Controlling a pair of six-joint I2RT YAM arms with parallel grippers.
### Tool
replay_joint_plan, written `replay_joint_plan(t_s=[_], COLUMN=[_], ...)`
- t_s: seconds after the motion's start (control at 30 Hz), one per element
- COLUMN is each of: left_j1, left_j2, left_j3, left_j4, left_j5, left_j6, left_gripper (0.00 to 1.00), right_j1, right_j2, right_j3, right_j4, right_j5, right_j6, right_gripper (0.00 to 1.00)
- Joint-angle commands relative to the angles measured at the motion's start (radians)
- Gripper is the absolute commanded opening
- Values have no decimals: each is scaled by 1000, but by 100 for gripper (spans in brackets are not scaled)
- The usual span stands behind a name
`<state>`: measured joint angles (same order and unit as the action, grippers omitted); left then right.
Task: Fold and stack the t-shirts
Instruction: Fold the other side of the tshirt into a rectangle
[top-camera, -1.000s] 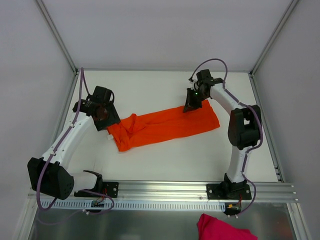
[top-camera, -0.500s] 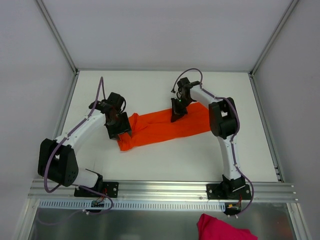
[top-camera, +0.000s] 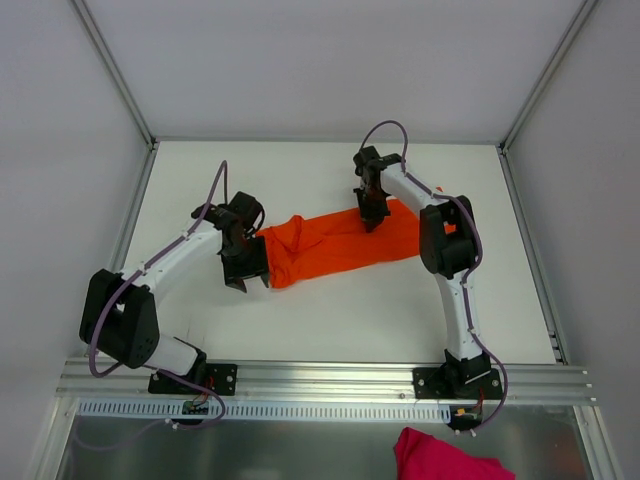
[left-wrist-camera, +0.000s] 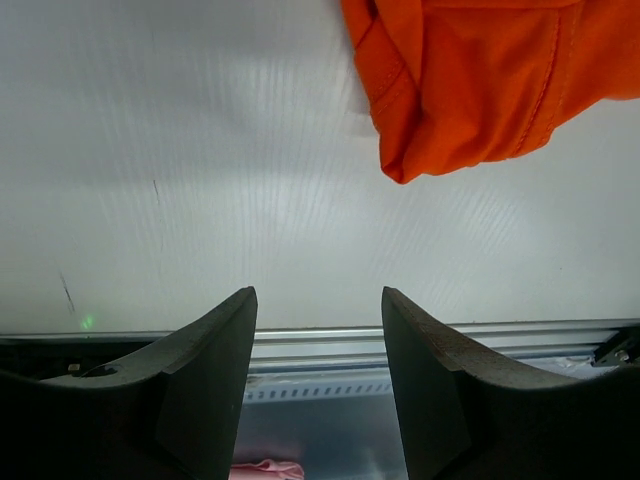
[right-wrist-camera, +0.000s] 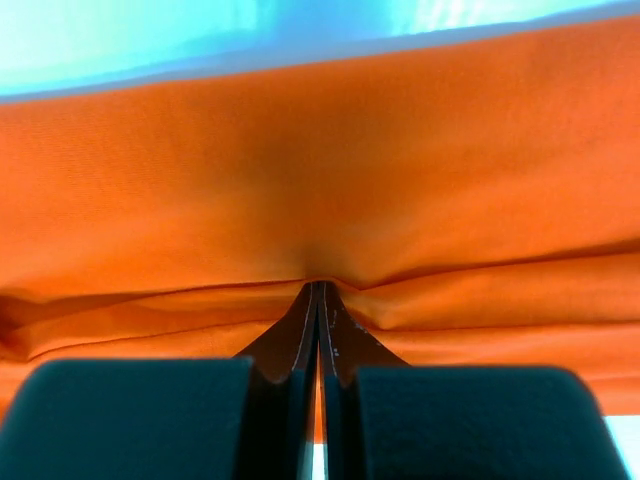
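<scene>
A bright orange t-shirt (top-camera: 330, 245) lies bunched into a long strip across the middle of the white table. My right gripper (top-camera: 372, 218) sits on its far edge, right of centre. In the right wrist view the gripper (right-wrist-camera: 318, 288) is shut on a pinched ridge of the orange fabric (right-wrist-camera: 320, 170). My left gripper (top-camera: 242, 272) stands at the strip's left end, pointing toward the near edge. It (left-wrist-camera: 318, 300) is open with nothing between its fingers, and the shirt's end (left-wrist-camera: 470, 80) lies apart from them, up and to the right.
An aluminium rail (top-camera: 330, 375) runs along the table's near edge, also in the left wrist view (left-wrist-camera: 320, 345). A pink cloth (top-camera: 440, 455) lies below the rail at the front right. Grey walls close in the left, back and right.
The left arm has swung right and nearer, to the shirt's left end. The right gripper has drawn the fabric rightward, and the strip is now shorter and more bunched.
</scene>
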<state>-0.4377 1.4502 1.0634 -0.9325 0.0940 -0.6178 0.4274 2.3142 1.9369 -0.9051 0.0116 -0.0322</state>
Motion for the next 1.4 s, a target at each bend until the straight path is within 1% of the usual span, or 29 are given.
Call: replay_joint_plan(t_s=[0.0, 0.13, 0.23, 0.3, 0.47, 0.6, 0.7, 0.97, 1.17, 1.33, 1.37], left_j1=[-29, -45, -62, -67, -91, -130, -136, -145, -148, -147, -147], left_j2=[-42, 36, 88, 105, 182, 229, 268, 280, 271, 297, 317], left_j3=[-25, -36, 0, 29, 124, 176, 198, 185, 144, 129, 132], left_j4=[-6, 70, 103, 136, 158, 172, 162, 175, 175, 173, 166], left_j5=[-62, -88, -120, -111, -114, -126, -134, -120, -117, -97, -97], left_j6=[-20, -16, 6, 20, 32, 38, 39, 38, 32, 49, 49], left_gripper=[53, 49, 48, 48, 47, 47, 46, 46, 44, 41, 39], right_j1=[-13, -9, -3, -1, 1, 2, 2, 2, -1, -9, -7], right_j2=[5, -18, -25, -26, -24, -24, -32, -33, -33, -36, -38], right_j3=[11, 13, 10, -1, -16, -15, -16, -15, -12, -19, -19], right_j4=[-15, -8, -12, -11, -6, -9, -9, -11, -11, -11, -11], right_j5=[133, 106, 103, 97, 102, 100, 106, 111, 110, 108, 108], right_j6=[-23, -26, -34, -34, -38, -38, -43, -46, -48, -46, -44], right_gripper=[1, 1, 1, 1, 1, 1, 1, 1, 1, 1, 1])
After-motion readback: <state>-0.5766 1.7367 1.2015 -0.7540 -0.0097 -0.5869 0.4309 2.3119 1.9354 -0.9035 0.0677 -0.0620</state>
